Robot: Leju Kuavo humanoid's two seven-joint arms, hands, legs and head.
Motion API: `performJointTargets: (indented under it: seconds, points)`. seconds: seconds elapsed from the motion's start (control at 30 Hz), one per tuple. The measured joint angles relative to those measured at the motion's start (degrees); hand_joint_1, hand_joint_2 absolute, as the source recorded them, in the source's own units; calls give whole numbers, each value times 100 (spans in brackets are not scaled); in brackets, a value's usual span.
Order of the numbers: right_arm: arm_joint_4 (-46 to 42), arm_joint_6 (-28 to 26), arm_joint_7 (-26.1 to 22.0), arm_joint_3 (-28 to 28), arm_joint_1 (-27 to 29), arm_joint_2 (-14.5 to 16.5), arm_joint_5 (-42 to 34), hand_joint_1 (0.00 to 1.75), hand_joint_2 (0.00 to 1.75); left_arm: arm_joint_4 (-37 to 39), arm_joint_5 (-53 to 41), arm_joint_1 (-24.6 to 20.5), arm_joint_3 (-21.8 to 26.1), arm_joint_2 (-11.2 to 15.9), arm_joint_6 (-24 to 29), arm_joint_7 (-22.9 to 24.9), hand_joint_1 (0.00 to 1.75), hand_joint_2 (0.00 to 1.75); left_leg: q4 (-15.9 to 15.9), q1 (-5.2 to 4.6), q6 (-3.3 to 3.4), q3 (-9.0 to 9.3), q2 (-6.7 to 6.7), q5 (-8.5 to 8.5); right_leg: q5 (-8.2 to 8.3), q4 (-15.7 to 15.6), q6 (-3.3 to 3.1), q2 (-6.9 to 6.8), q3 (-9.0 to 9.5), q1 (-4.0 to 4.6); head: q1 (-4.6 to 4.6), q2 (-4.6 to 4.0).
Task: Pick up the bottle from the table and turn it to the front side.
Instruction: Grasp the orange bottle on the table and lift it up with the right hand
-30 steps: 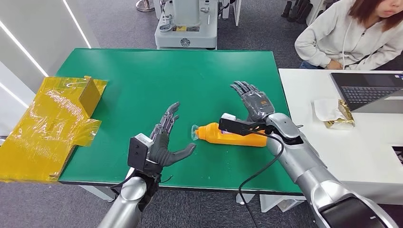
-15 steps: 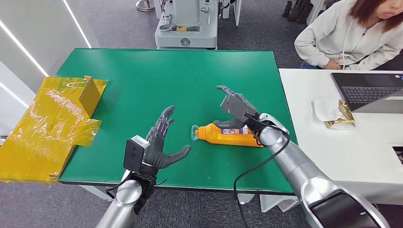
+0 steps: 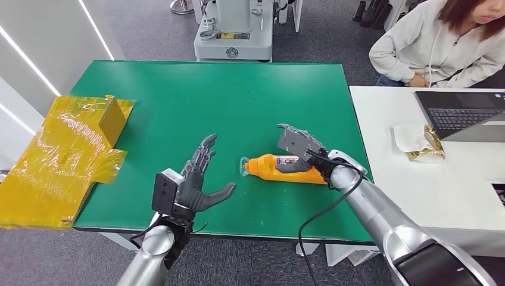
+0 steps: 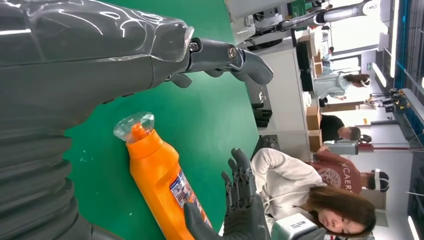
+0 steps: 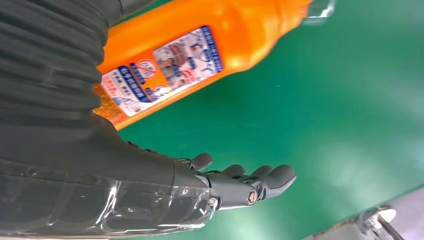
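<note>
the orange bottle (image 3: 284,168) lies on the green counter (image 3: 178,107), right hand (image 3: 299,147) fingers (image 3: 284,128) spread just over it, holding nothing; left hand (image 3: 196,182) open beside.

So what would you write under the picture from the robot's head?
Right hand reaches over an orange bottle lying on the green table; left hand waits open beside it.

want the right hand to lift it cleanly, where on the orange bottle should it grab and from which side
Probably around the wide middle of the orange bottle, by the label, coming from above. It lies flat on the green table, clear cap toward the left hand, so the neck is narrow and off balance. The right hand is over the middle with fingers apart.
</note>
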Motion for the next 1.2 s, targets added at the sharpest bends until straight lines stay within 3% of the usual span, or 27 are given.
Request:
performJointTargets:
  seconds: [0.27,0.5,0.9,1.2]
  points:
    - [277,100,38,425,-163,-71,180,0,175,0,172,3,63,33,-46,-2,0,175,0,1,0,1,0,0,0,1,0,0,0,1,-1,0]
    - [520,256,105,723,-312,-69,245,0,175,0,657,13,107,37,-416,115,0,175,0,0,0,-1,0,0,0,2,0,0,0,0,0,0]
    - [703,423,228,979,-479,-89,290,0,175,0,948,114,251,47,-633,199,0,175,0,0,0,0,0,0,0,1,0,0,0,0,-1,0]
    - [630,484,194,1086,-474,-341,237,0,175,-20,1023,259,368,49,-681,230,0,175,1,0,0,1,-1,0,0,-1,0,-1,0,0,-1,0]
